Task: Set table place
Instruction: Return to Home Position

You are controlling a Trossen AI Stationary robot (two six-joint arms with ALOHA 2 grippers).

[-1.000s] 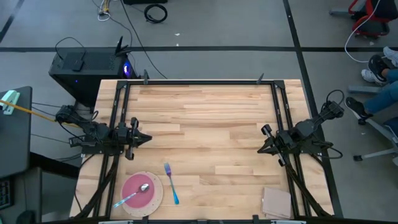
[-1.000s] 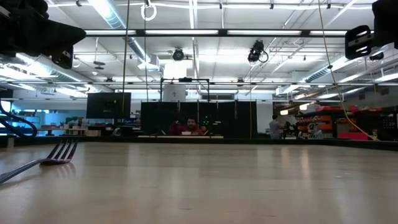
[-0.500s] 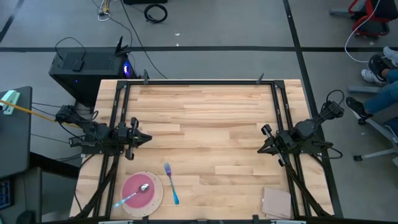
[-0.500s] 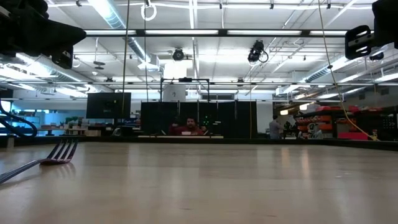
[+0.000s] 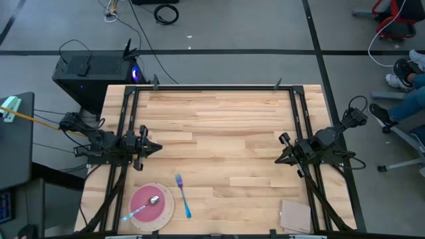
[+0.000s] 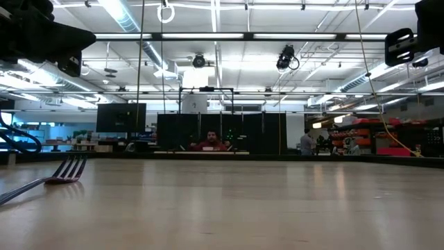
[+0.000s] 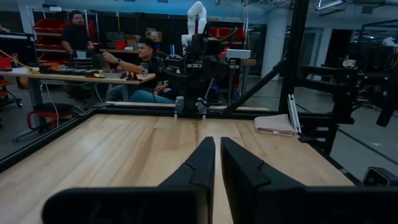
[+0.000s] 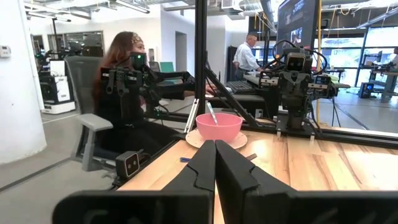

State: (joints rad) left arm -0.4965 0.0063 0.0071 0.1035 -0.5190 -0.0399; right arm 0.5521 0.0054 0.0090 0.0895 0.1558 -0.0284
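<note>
The off-white plate (image 5: 166, 211) lies near the table's near-left corner with the pink bowl (image 5: 146, 206) standing on it. The spoon (image 5: 153, 200) rests in the bowl, its handle sticking out over the rim. The fork with the teal handle (image 5: 183, 196) lies flat on the wood just right of the plate; its tines show in the low view (image 6: 68, 169). My left gripper (image 5: 157, 147) is shut and empty above the table's left side. My right gripper (image 5: 277, 159) is shut and empty above the right side. The right wrist view shows the bowl (image 8: 219, 126) far ahead.
A tan square pad (image 5: 295, 216) lies at the table's near-right corner, and it also shows in the left wrist view (image 7: 273, 124). Black rails (image 5: 127, 113) run along the table's sides. People sit and stand in the room beyond the table.
</note>
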